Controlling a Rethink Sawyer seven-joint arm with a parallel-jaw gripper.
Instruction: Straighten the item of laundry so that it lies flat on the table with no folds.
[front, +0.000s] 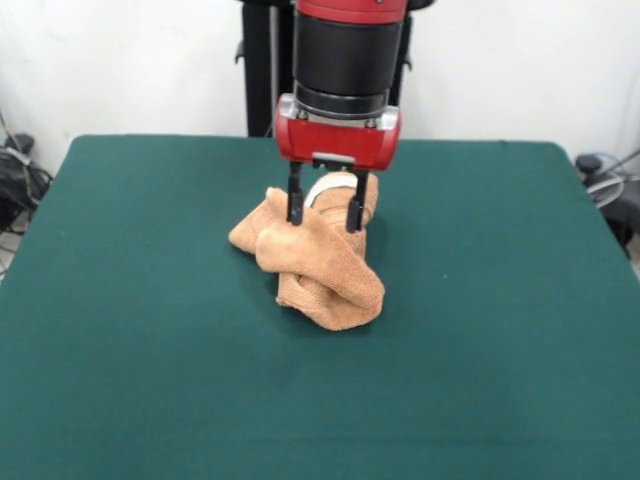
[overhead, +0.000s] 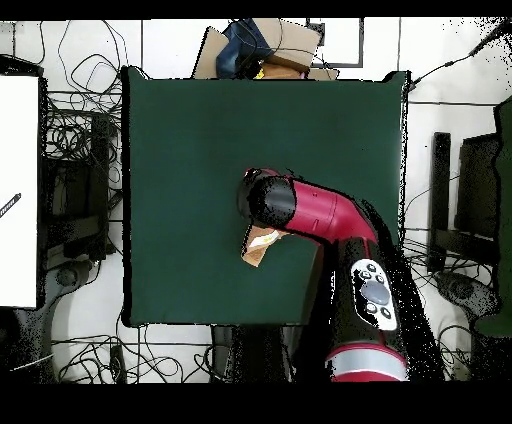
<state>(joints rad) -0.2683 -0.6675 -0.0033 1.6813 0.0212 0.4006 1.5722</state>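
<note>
Towel (front: 318, 262) seen crumpled, twisted, tan, on green bench (front: 150, 350); long axis ran diagonally toward camera. Jaws (front: 325, 215) parted, hovering well above towel, nothing gripped.

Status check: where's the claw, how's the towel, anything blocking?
Claw open, fingers hovering well above the towel. Towel bunched and folded on the green table, not flat. Nothing in the way.

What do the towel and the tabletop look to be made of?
Towel: tan terry-like cloth, soft and matte; it sags in thick rounded folds. Table: top looks like dark green felt or similar fabric, flat and glare-free; what lies beneath cannot be seen.
</note>
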